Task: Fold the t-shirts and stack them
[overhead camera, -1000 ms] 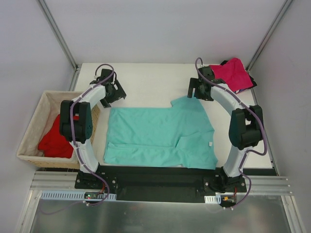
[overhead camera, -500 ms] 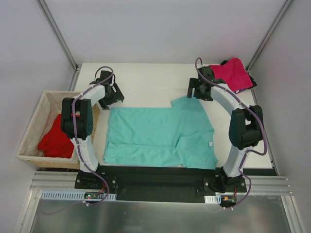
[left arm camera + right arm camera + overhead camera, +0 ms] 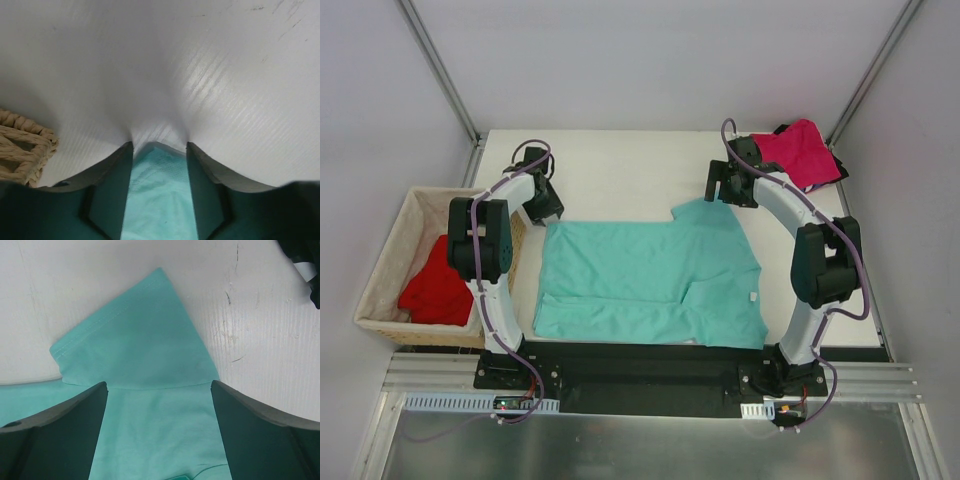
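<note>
A teal-green t-shirt (image 3: 650,280) lies spread flat on the white table. My left gripper (image 3: 548,210) sits low at its far left corner. In the left wrist view that corner (image 3: 157,195) fills the narrowed gap between the jaws of the gripper (image 3: 159,145), which still stand apart. My right gripper (image 3: 720,197) hovers open over the far right sleeve (image 3: 145,355), jaws wide either side of the gripper's middle (image 3: 159,385), touching nothing. A magenta-pink t-shirt (image 3: 800,150) lies on a black one (image 3: 840,168) at the far right corner. A bright red t-shirt (image 3: 435,290) is in the basket.
The tan wicker basket (image 3: 395,240) stands off the table's left edge, and its rim (image 3: 20,150) shows close to my left gripper. Metal frame posts rise at both far corners. A dark cloth edge (image 3: 305,260) shows at the top right of the right wrist view.
My left gripper has slid left and down onto the teal shirt's far left corner, and its jaws have narrowed around it. The right arm has not moved.
</note>
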Action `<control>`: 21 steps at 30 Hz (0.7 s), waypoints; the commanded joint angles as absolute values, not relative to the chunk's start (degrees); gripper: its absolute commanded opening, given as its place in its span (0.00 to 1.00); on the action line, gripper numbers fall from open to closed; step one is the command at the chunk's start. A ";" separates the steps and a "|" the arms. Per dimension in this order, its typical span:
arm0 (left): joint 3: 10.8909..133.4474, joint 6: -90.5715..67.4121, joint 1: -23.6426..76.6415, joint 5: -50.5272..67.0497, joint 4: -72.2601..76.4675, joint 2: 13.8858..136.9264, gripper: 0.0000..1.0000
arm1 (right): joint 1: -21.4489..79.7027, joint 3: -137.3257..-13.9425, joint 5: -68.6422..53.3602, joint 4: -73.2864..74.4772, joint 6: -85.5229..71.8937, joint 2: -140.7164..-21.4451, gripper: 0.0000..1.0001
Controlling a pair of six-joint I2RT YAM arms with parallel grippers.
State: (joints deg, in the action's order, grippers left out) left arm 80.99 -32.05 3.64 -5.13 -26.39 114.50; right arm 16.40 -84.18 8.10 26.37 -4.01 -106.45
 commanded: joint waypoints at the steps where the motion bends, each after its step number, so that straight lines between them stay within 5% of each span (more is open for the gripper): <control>1: 82.44 -31.64 3.52 -5.62 -27.95 115.49 0.41 | 16.26 -84.11 7.56 26.10 -3.96 -105.56 0.89; 21: 80.07 -32.69 3.52 -5.19 -28.48 114.17 0.30 | 16.26 -83.85 6.42 25.84 -4.48 -106.52 0.88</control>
